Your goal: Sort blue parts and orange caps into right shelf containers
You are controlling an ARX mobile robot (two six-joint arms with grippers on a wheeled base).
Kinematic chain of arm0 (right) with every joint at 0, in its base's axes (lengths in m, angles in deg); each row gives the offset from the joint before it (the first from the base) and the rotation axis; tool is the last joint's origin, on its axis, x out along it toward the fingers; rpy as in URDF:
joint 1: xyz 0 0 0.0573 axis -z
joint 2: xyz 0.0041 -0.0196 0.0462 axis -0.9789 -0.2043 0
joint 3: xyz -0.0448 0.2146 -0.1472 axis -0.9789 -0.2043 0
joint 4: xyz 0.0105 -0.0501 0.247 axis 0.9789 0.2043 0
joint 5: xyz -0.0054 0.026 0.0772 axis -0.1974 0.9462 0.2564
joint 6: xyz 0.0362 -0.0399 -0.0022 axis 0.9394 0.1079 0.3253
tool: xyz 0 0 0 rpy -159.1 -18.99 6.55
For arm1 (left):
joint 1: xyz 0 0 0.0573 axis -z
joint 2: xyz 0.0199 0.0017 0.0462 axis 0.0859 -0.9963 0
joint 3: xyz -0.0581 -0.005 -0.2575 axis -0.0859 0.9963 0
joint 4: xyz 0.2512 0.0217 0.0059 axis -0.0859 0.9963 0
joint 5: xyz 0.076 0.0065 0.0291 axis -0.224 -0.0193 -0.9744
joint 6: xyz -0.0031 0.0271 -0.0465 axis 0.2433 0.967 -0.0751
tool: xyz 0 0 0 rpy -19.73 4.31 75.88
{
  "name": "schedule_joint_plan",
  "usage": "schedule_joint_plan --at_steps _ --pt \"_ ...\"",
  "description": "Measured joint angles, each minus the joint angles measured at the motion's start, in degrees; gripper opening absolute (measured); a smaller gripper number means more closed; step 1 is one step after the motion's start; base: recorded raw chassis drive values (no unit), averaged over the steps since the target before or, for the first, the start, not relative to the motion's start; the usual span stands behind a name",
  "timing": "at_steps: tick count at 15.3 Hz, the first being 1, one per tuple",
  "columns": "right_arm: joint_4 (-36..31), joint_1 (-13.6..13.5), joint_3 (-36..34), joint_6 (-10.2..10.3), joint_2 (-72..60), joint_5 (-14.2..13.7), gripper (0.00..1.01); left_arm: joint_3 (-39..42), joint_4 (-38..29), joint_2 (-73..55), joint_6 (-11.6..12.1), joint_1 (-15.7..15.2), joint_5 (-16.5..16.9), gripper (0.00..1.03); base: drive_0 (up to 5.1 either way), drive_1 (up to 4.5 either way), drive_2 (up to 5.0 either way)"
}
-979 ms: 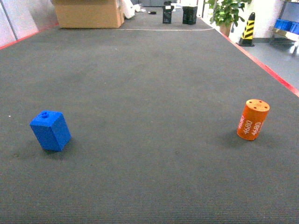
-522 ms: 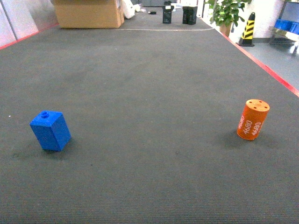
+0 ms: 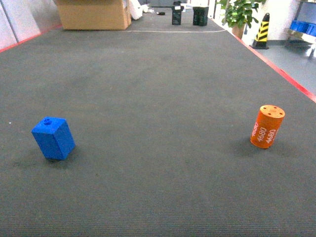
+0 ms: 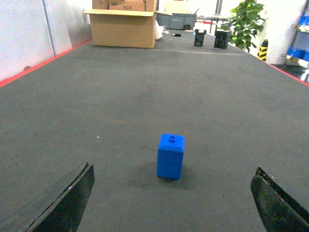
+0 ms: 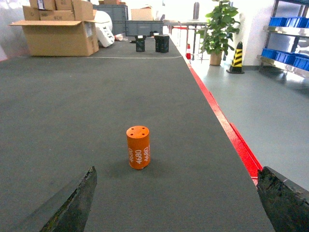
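A blue part [image 3: 53,138] stands upright on the dark mat [image 3: 158,148] at the left of the head view, its small knob on top. An orange cap [image 3: 267,126] stands upright at the right, well apart from the part, white "4680" on its side and holes in its flat top. Neither arm shows in the head view. In the left wrist view the left gripper [image 4: 171,203] is spread wide, its two dark fingers [image 4: 67,200] at the bottom corners, with the part ahead on the mat, roughly centred between them and untouched. In the right wrist view the right gripper [image 5: 176,203] is likewise spread wide, fingers [image 5: 72,203] at the bottom corners, the cap ahead of it, left of centre and untouched. A red line [image 5: 227,130] edges the mat on the right. Beyond it, blue bins [image 5: 289,21] sit on a shelf at far right. At the far end stand a cardboard box [image 3: 94,14], a potted plant [image 3: 239,12] and a striped cone [image 3: 262,29].
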Motion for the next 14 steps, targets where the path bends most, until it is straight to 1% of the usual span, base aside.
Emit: schedule_joint_plan --at_steps 12,13,14 --pt "0.00 0.00 0.00 0.00 -0.02 -0.02 0.98 0.00 0.00 0.00 0.00 0.00 0.00 0.98 0.0 0.00 0.0" --pt "0.48 0.00 0.02 -0.20 -0.09 -0.11 0.98 0.00 0.00 0.00 0.00 0.00 0.00 0.98 0.0 0.00 0.0" --pt "4.76 -0.04 1.38 -2.08 -2.29 -0.44 0.98 0.00 0.02 0.00 0.00 0.00 -0.02 0.98 0.0 0.00 0.0"
